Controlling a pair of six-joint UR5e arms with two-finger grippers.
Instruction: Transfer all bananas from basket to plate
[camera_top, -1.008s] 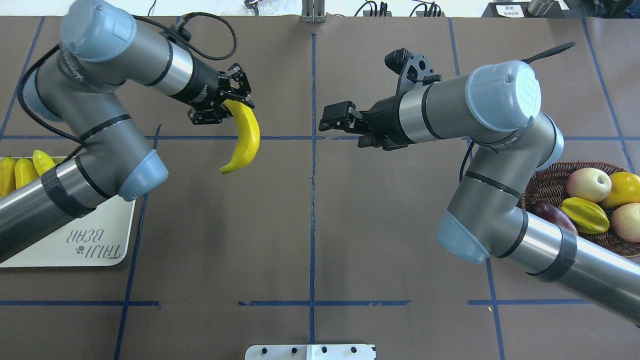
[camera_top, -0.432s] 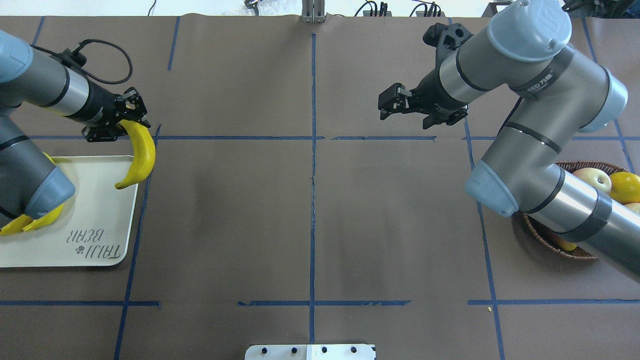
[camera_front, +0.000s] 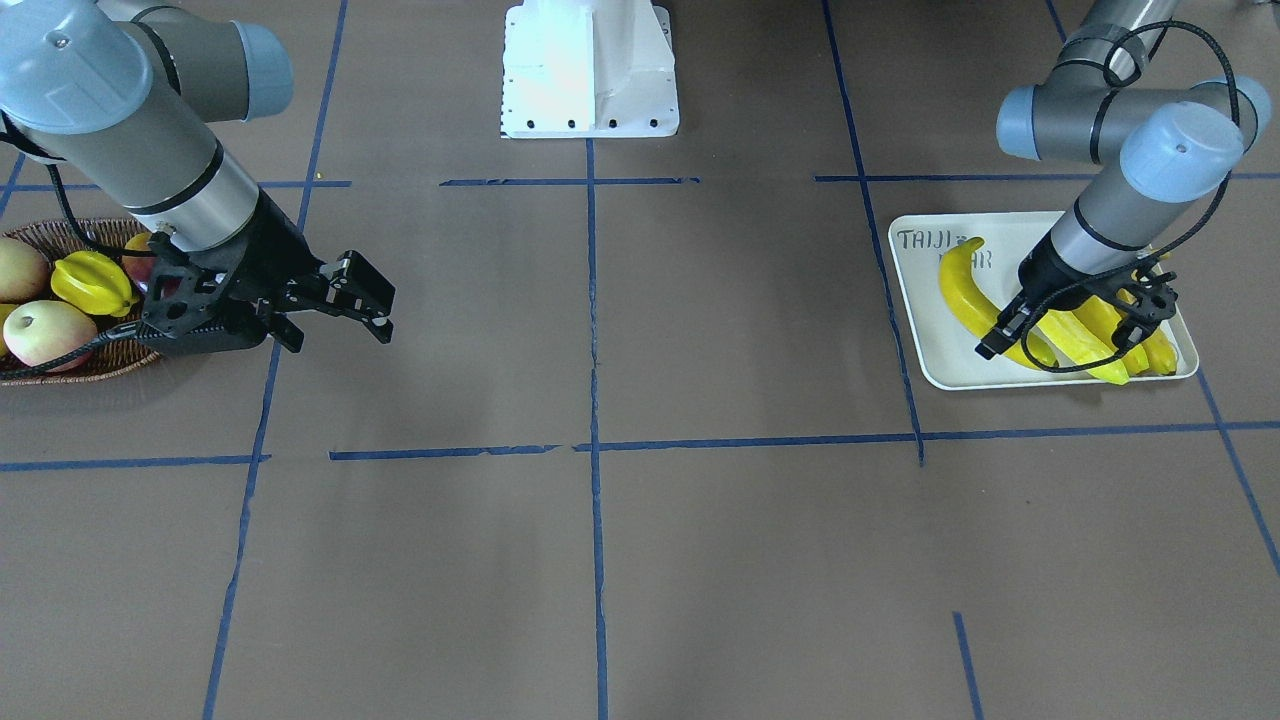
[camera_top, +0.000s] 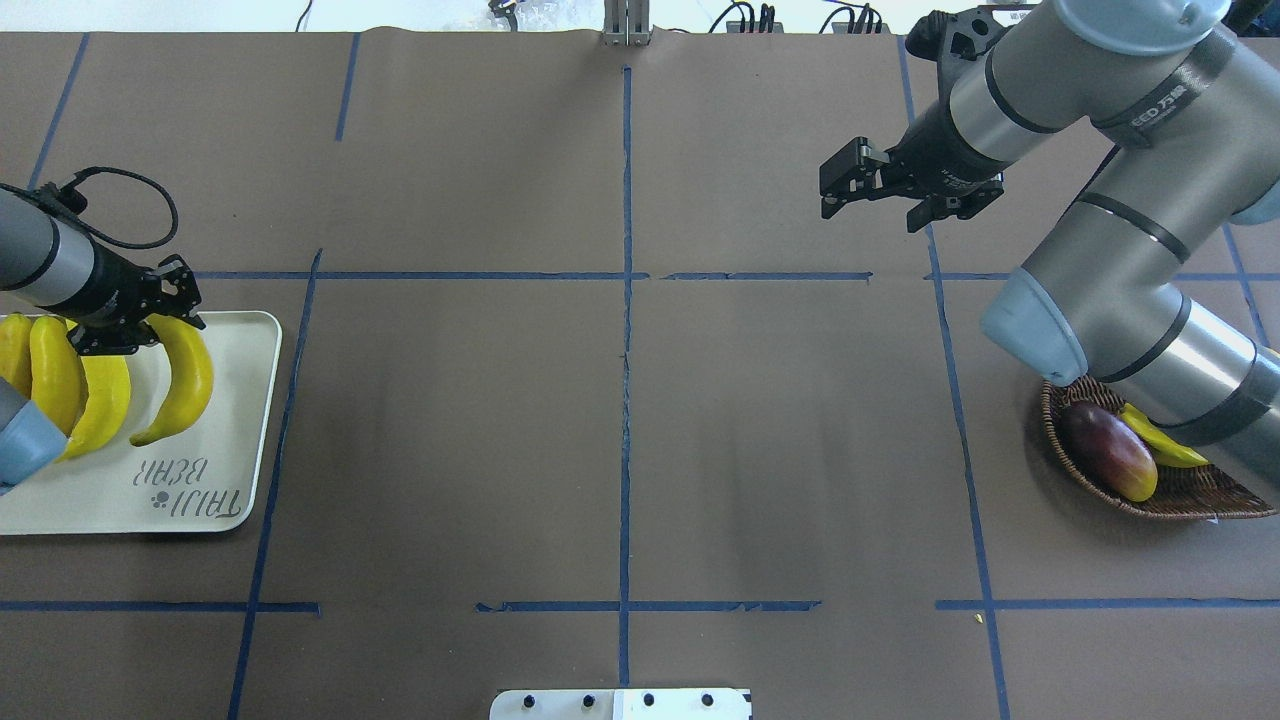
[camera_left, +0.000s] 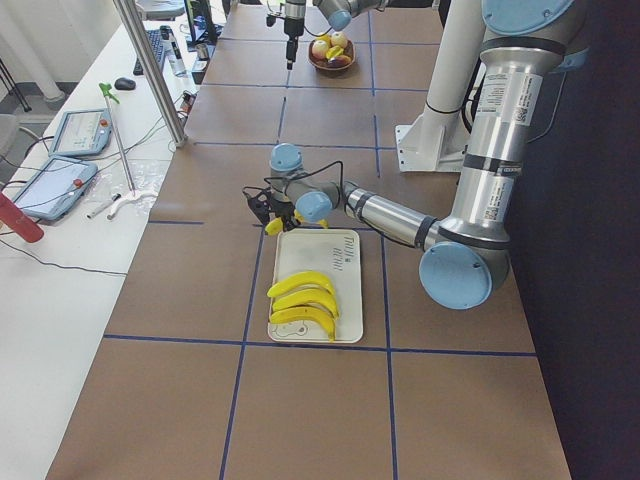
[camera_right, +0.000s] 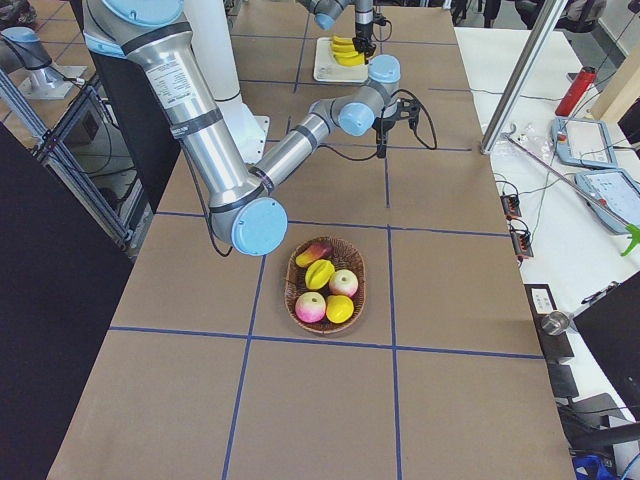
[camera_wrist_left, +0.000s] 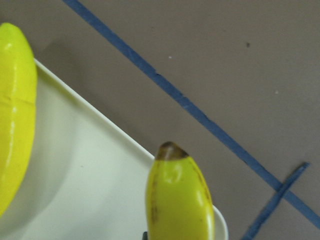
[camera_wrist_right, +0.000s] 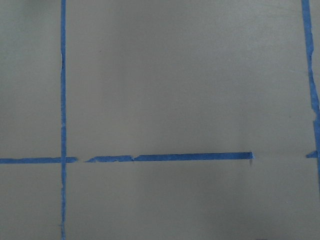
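The plate (camera_top: 200, 490) lies at the table's left end, also seen in the front view (camera_front: 930, 345) and the left wrist view (camera_wrist_left: 85, 195). Two bananas (camera_top: 55, 375) lie on it side by side, a third at the view's edge. My left gripper (camera_top: 158, 322) is shut on the far end of another banana (camera_top: 190, 375), which rests low over the plate's right part (camera_front: 965, 290) (camera_wrist_left: 177, 200). My right gripper (camera_top: 830, 190) hangs open and empty above bare table at the far right (camera_front: 383, 312). The basket (camera_top: 1052, 425) sits at the right end, half hidden by my right arm.
The basket (camera_front: 80, 372) holds apples (camera_front: 45, 330), a starfruit (camera_front: 90, 282) and a dark red fruit (camera_top: 1108, 450). Blue tape lines (camera_top: 625, 300) grid the brown table. The robot's white base (camera_front: 590, 70) stands at the near edge.
My left arm carried the banana leftward from mid-table and lowered it over the plate. My right arm swung back to the far right, its gripper still open.
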